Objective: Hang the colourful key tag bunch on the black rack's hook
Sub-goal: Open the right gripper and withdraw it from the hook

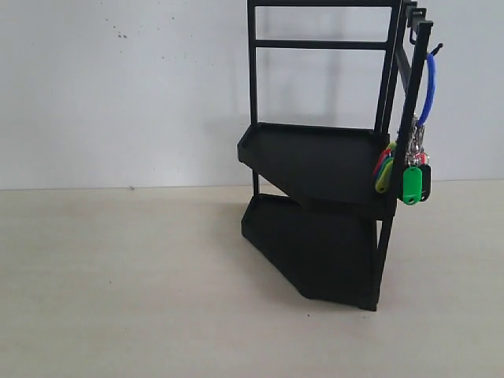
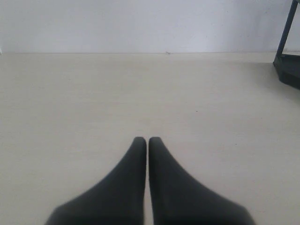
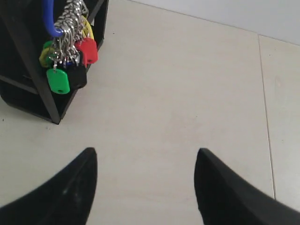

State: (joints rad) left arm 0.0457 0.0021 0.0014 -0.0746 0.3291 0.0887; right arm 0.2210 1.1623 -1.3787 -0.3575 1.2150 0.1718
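Observation:
The black rack [image 1: 315,157] stands right of centre in the exterior view. The colourful key tag bunch [image 1: 413,179] hangs by its blue loop [image 1: 428,87] from the hook [image 1: 435,50] at the rack's upper right. In the right wrist view the bunch [image 3: 68,56] dangles beside the rack's upright, and my right gripper [image 3: 146,154] is open and apart from it, with only bare table between its fingers. My left gripper [image 2: 147,140] is shut on nothing, over bare table, with a corner of the rack [image 2: 288,65] far off. Neither gripper shows in the exterior view.
A pale wooden tabletop [image 1: 118,283] runs to a white wall [image 1: 118,87] behind. A thin seam [image 3: 265,112] crosses the table in the right wrist view.

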